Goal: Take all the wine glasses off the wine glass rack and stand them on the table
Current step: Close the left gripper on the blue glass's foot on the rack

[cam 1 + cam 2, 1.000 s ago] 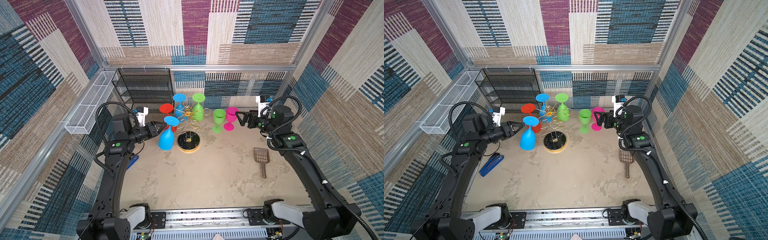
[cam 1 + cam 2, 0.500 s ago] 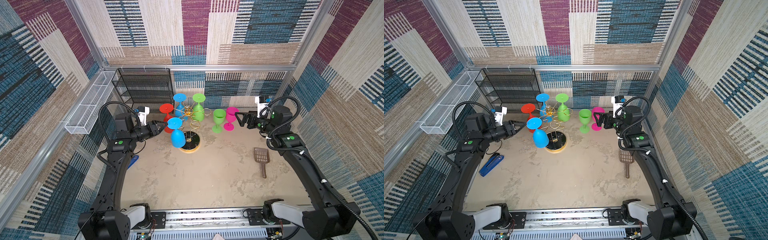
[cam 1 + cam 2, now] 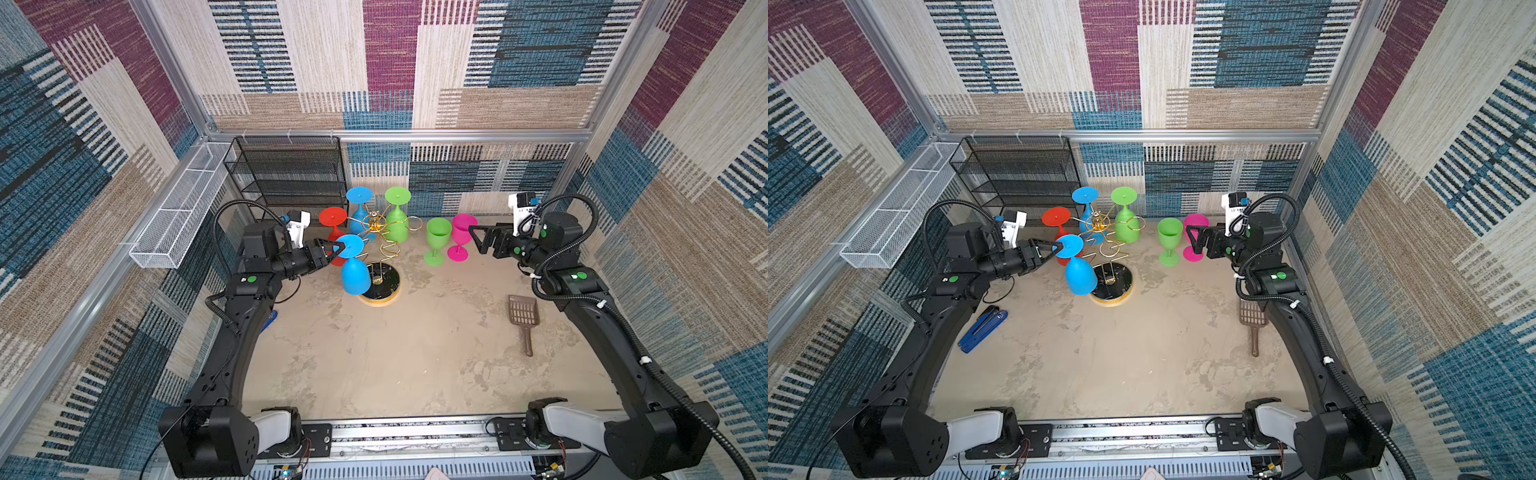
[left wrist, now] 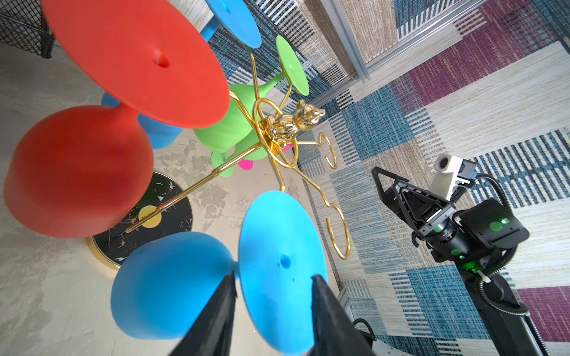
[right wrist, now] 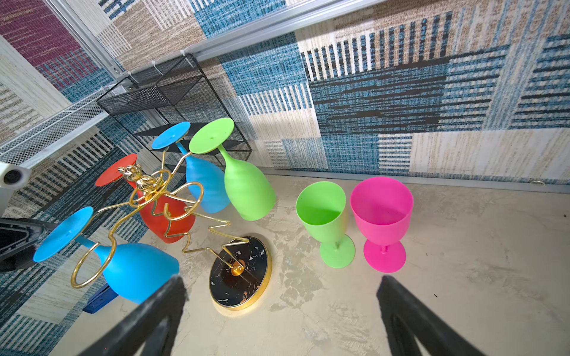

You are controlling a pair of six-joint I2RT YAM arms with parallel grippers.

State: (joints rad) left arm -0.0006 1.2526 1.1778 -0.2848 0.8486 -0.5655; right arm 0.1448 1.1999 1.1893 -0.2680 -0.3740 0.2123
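Note:
My left gripper (image 3: pixel 337 248) is part open around the round foot of a blue wine glass (image 3: pixel 355 274), which hangs upside down with its bowl over the black base of the gold wine glass rack (image 3: pixel 374 222). In the left wrist view the fingers (image 4: pixel 222 308) straddle the foot, beside an empty gold loop (image 4: pixel 339 234). Whether the stem touches that loop I cannot tell. Red (image 3: pixel 332 217), blue (image 3: pixel 359 195) and green (image 3: pixel 397 224) glasses hang on the rack. My right gripper (image 3: pixel 476 240) is open and empty, right of the rack.
A green goblet (image 3: pixel 438 237) and a pink goblet (image 3: pixel 463 232) stand upright between the rack and my right gripper. A black mesh shelf (image 3: pixel 291 174) and white mesh basket (image 3: pixel 178 220) stand at the back left. A brown scoop (image 3: pixel 523 316) and blue stapler (image 3: pixel 982 328) lie on the floor.
My left gripper and the blue glass have shifted right, toward the rack, so the bowl now overlaps the base. The right arm has not moved.

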